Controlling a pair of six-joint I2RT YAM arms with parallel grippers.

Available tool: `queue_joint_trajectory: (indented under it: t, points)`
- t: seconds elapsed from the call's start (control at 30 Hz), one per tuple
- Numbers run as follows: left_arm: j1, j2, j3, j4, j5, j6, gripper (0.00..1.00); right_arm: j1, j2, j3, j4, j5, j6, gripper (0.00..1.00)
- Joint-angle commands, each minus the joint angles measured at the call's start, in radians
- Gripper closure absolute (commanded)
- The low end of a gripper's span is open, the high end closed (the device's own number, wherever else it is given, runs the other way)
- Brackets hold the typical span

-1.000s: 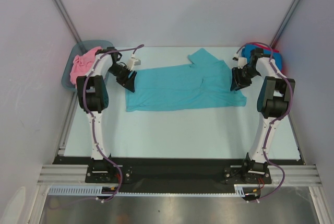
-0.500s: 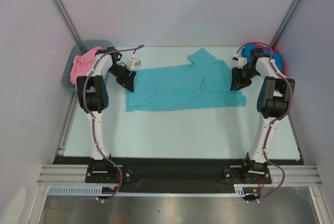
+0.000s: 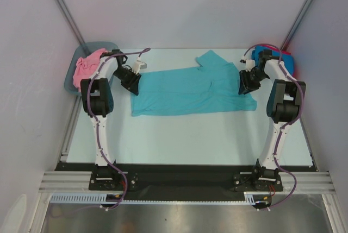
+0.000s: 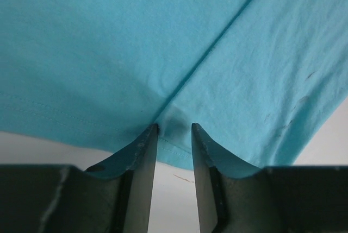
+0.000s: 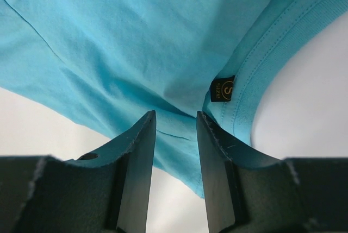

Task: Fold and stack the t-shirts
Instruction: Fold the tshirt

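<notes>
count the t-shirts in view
4: teal spread mid-table, pink in the tub far left, bright blue far right, a red sliver behind it. More may be hidden underneath.

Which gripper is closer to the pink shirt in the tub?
Left. The left gripper is at the left edge of the teal t-shirt, near the pink t-shirt; the right gripper is at the opposite, collar end.

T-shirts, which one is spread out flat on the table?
The teal shirt, spread across the middle of the table. The pink one is bunched in the tub at far left; the blue one is folded at far right.
</notes>
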Motion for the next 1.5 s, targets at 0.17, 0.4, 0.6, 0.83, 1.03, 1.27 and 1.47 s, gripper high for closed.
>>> queue_joint_trajectory:
  t: [0.17, 0.4, 0.6, 0.83, 1.03, 1.27, 1.47]
  points:
    - [-0.005, 0.005, 0.022, 0.044, -0.012, -0.009, 0.73, 0.015, -0.036, -0.001, 0.003, 0.013, -0.005, 0.59]
    - [-0.005, 0.004, 0.022, 0.053, -0.017, -0.019, 1.0, 0.024, -0.025, 0.003, 0.004, 0.013, -0.005, 0.59]
    - [-0.005, -0.016, 0.016, 0.06, -0.015, -0.027, 1.0, 0.027, -0.019, 0.005, 0.004, 0.021, -0.008, 0.59]
    - [-0.005, -0.041, -0.001, 0.06, -0.014, -0.026, 1.0, 0.022, -0.006, -0.003, 0.013, 0.047, -0.012, 0.59]
    - [-0.005, -0.048, -0.005, 0.061, -0.015, -0.026, 1.0, 0.001, 0.004, 0.006, 0.019, 0.07, -0.008, 0.58]
    - [-0.006, -0.07, -0.004, 0.06, -0.02, -0.029, 1.0, -0.03, 0.014, -0.012, 0.03, 0.075, -0.008, 0.58]
    - [-0.005, -0.102, -0.005, 0.055, -0.034, -0.026, 1.0, -0.044, 0.019, -0.032, 0.045, 0.084, -0.008, 0.57]
